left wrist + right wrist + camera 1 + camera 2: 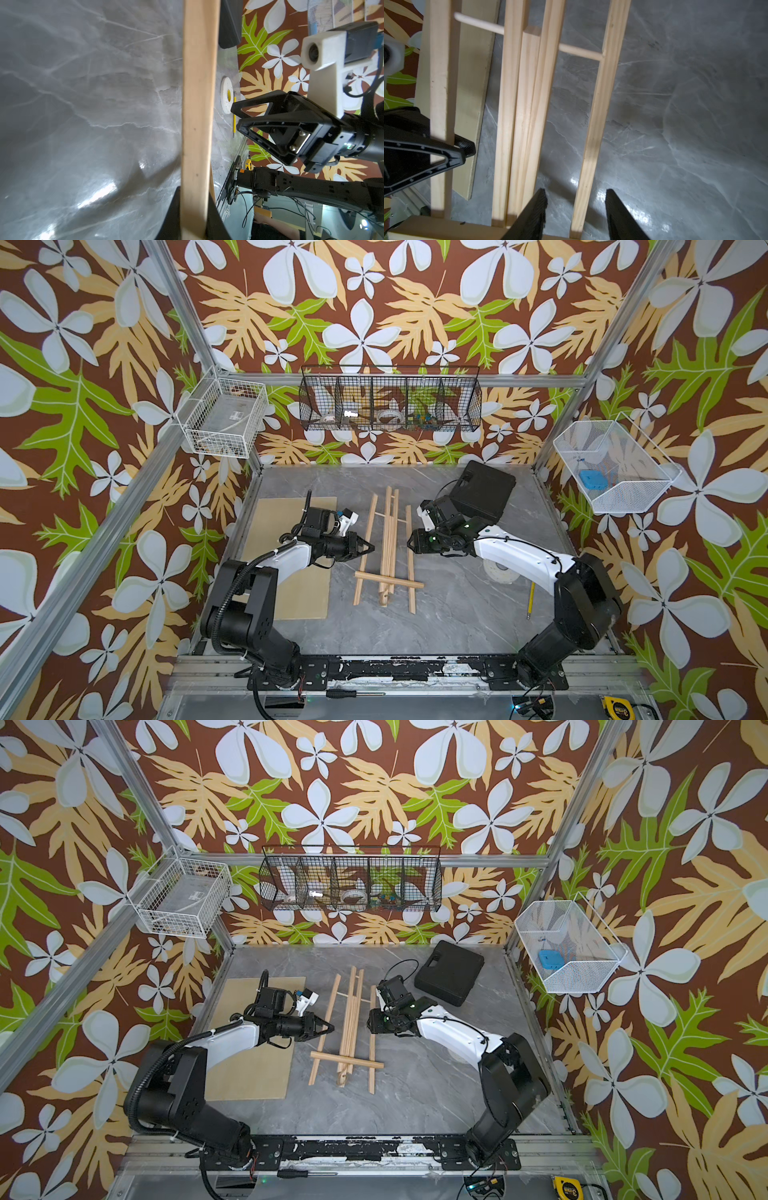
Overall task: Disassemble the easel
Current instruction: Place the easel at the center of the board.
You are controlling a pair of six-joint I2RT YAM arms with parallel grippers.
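Right wrist: right end effector point(575, 191) gapes astride one flat wooden easel point(527, 104) slat; left end effector point(467, 152) clamps another.

Bare worktop point(449, 626) lay open across the lower centre in both top views, below the easel point(390, 539). A flat board point(303, 593) covered the left and a black case point(484, 491) the upper right. A tape roll point(500, 572) and pencil point(530, 599) sat at right. The left gripper point(371, 548) and right gripper point(409, 545) crowded the easel's flanks.

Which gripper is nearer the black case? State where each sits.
Right. The right gripper straddles the easel leg nearest the black case; the left gripper holds the opposite leg, farther off.
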